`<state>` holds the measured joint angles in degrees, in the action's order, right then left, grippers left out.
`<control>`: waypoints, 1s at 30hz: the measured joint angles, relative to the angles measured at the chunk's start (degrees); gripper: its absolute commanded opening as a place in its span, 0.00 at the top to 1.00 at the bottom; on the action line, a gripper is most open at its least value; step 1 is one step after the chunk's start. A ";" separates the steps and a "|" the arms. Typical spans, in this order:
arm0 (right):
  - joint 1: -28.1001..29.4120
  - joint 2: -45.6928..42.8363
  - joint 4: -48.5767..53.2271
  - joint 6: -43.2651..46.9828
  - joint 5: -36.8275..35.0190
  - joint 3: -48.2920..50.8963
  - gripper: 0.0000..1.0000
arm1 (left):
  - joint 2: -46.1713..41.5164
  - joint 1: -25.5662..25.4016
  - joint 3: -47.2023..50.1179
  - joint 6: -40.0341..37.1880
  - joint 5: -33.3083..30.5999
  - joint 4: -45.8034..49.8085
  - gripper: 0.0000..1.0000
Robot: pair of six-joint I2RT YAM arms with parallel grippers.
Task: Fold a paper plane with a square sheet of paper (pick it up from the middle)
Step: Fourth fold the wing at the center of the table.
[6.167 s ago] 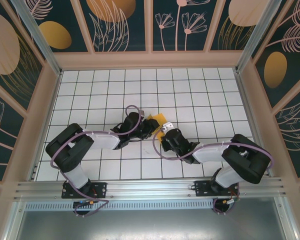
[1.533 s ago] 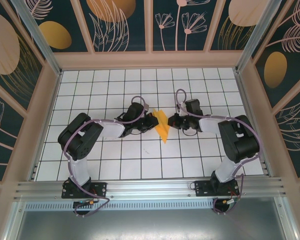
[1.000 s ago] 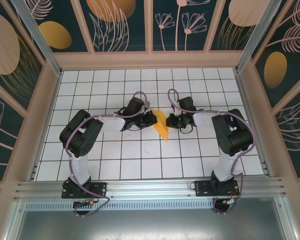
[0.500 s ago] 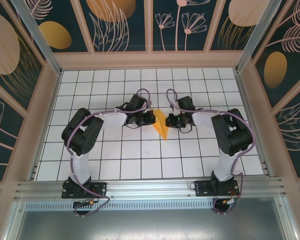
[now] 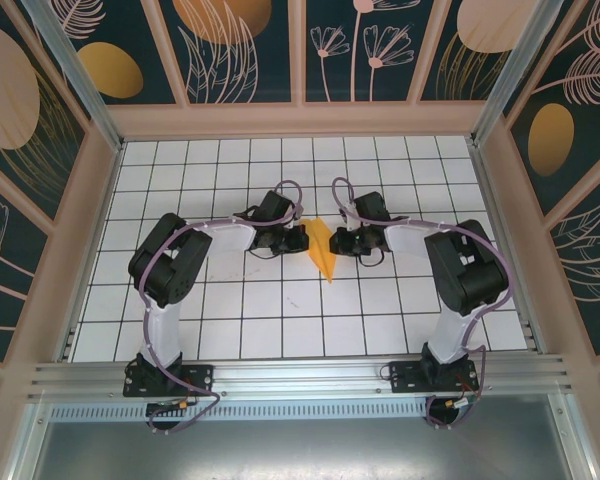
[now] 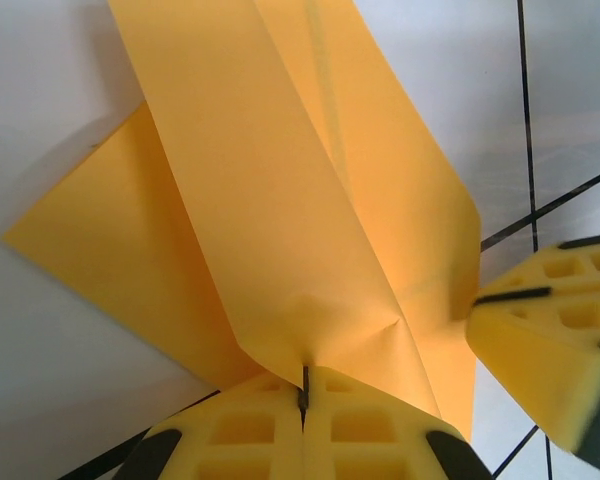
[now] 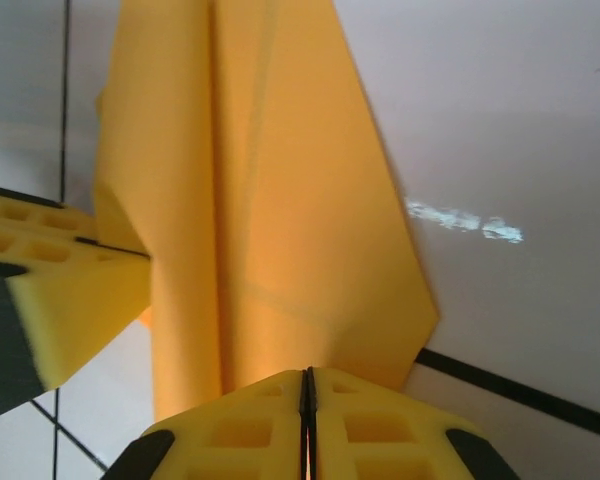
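The left gripper is clamping its fingers onto one edge of the slim orange-yellow paper plane between it and the right gripper (likely steadying it for creasing).

paper plane on table | between left claw, right claw

Both arms are black with white links, purple cables and yellow, grid-moulded fingertips.
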<state>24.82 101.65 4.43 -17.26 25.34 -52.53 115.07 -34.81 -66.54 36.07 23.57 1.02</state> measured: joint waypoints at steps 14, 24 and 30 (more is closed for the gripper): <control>1.60 -6.16 -3.61 -4.96 11.52 6.97 0.97 | 1.81 0.00 -3.37 -1.66 0.17 0.50 0.97; 1.46 -3.10 -6.84 -7.39 14.16 7.32 0.97 | 2.86 0.00 -4.48 -3.74 -0.26 2.34 0.97; 1.42 -1.44 -8.11 -8.26 14.62 7.69 0.97 | 2.97 0.00 -5.20 -4.83 -0.50 3.61 0.97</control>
<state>26.24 100.20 -3.68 -25.52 39.97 -44.84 118.04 -34.81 -71.75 31.24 23.07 4.62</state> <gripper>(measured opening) 0.068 0.069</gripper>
